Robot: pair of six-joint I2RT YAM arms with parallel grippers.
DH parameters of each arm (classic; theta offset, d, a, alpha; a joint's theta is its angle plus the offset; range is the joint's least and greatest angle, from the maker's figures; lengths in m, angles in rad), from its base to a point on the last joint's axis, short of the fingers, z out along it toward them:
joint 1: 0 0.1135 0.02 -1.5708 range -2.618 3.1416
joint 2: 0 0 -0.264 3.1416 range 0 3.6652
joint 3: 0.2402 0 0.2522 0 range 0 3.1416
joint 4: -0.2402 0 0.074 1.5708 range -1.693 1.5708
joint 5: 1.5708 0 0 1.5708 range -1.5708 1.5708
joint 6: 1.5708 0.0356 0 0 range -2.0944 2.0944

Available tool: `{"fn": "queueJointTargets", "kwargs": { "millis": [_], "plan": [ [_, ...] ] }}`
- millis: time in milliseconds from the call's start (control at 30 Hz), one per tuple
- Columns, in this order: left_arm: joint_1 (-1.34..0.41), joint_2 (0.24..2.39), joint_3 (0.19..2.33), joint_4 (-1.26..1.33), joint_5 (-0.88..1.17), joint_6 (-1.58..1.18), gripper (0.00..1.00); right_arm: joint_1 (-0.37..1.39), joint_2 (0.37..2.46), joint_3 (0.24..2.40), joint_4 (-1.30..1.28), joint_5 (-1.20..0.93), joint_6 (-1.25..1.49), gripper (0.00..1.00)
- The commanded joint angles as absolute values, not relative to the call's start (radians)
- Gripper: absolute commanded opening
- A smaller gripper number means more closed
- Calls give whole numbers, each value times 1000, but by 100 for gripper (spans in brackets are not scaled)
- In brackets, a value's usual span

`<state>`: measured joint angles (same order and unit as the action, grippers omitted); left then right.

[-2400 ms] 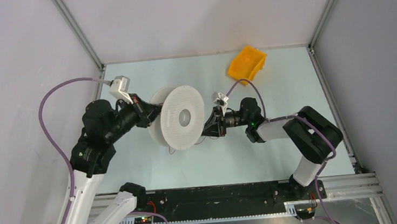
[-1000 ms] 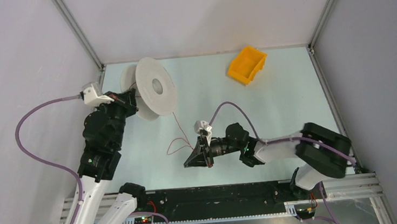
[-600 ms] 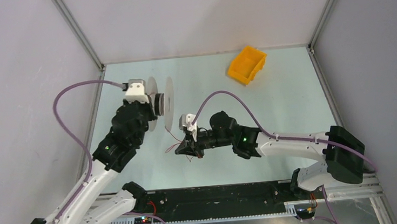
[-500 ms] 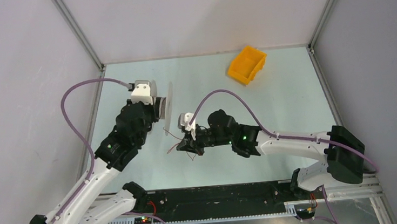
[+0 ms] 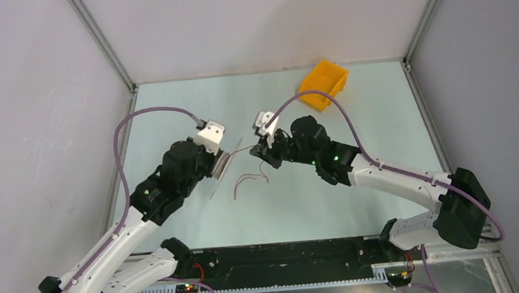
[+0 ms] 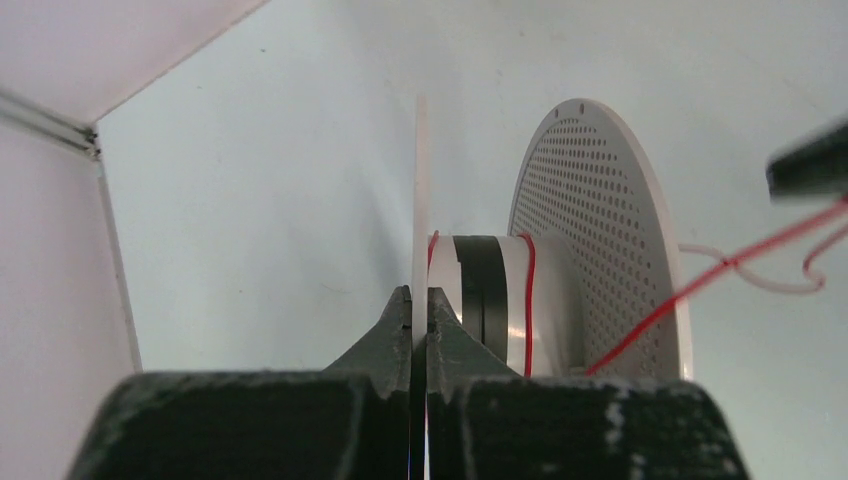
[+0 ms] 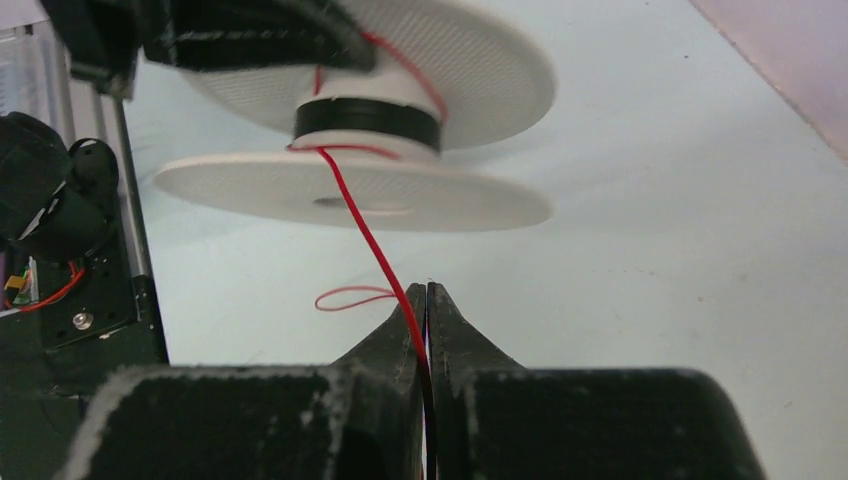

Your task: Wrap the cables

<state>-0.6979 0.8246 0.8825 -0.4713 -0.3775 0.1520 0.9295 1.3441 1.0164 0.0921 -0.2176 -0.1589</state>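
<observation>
Jaws of the left gripper (image 6: 420,300) clamp one flange of the white perforated plastic spool (image 6: 600,230), left of the tabletop's (image 5: 381,107) middle. The right gripper's (image 7: 427,290) jaws pinch the thin red wire (image 7: 365,235), apparently taut from the core. Winding is in hand; next, lay another turn under tension.

The spool (image 5: 221,167) and its taut wire (image 5: 243,149) bar the middle of the counter (image 5: 391,142); open room lies right, below the yellow bin (image 5: 323,83).

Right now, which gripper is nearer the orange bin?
Right. The right gripper pinches the cable near-left of the bin; the left gripper clamps the spool, farther left.
</observation>
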Motion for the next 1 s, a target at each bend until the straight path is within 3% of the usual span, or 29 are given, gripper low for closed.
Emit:
{"fn": "queueJointTargets", "kwargs": {
  "millis": [0,167,433,967],
  "plan": [
    [-703,813,948,-534,-243,212,0,881,1317,1068,89,-221,-186,6],
    [-702,775,985,-585,-130,165,0,801,1341,1069,65,-280,-169,9],
    [-547,687,1068,-580,129,-60,0,674,1377,1036,86,-646,-73,13],
    [-386,649,1054,-377,318,-486,0,619,1480,789,680,-947,255,13]
  ]
}}
